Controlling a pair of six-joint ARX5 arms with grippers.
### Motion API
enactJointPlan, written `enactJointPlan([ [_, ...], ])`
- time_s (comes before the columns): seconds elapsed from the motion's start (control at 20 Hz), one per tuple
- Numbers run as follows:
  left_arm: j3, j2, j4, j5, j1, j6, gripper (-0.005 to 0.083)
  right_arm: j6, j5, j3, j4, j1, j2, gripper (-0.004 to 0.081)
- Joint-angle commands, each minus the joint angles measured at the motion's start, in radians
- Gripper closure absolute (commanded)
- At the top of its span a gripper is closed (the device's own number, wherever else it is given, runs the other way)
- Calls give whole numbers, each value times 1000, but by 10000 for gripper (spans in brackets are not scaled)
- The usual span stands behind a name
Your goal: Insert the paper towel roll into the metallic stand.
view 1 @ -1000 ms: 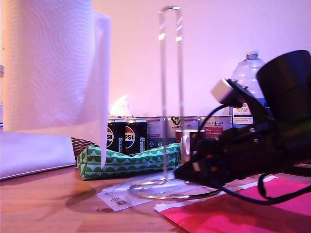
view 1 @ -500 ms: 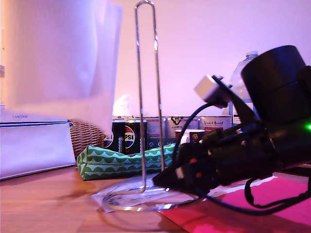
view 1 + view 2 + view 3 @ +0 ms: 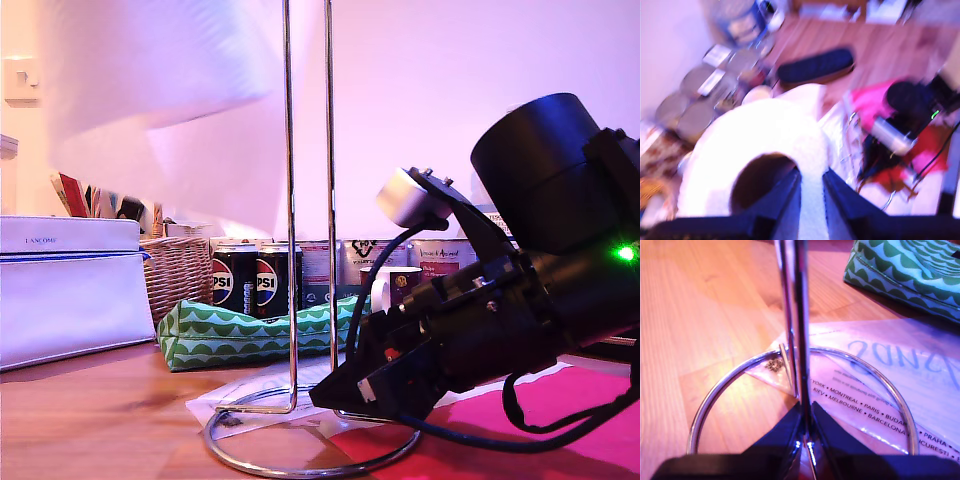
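Observation:
The paper towel roll [image 3: 160, 90] hangs blurred high at the exterior view's left, its loose sheet trailing down. In the first wrist view my first gripper [image 3: 811, 192] is shut on the wall of the roll [image 3: 755, 145], one finger inside its dark hollow core. The metallic stand [image 3: 289, 200] stands upright on the wooden table, and its ring base [image 3: 310, 462] lies partly on a paper sheet. My second gripper [image 3: 330, 392] reaches in low from the exterior view's right. It is shut on the stand's wire [image 3: 794, 315] just above the ring, as the second wrist view shows at the gripper [image 3: 806, 432].
A green patterned pouch [image 3: 250, 335], Pepsi cans [image 3: 255, 285], a wicker basket [image 3: 180, 270] and a white box [image 3: 70, 290] line the back. A pink mat [image 3: 520, 450] lies under the second arm. A printed sheet [image 3: 880, 385] lies under the ring.
The stand has slid toward the exterior view's left and nearer the camera, with the second arm following it. The roll has risen and now shows blurred and tilted.

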Motion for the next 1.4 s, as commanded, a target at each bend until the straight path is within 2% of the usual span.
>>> enactJointPlan([
  [0.0,4,5,53,71,49,-2,797,-6,3,-12,-37,3,21,783],
  [0.25,5,5,115,352,207,-9,797,-20,4,-12,-47,3,21,783],
  [0.4,5,5,140,460,235,-9,797,-20,4,-12,-47,3,22,783],
  [0.7,5,3,132,495,235,-11,797,-20,4,-12,-47,3,21,783],
  [1.05,47,-11,11,494,236,0,797,-20,6,-10,-48,3,21,783],
  [1.35,104,-11,-77,543,236,2,797,-20,26,1,-75,3,22,783],
])
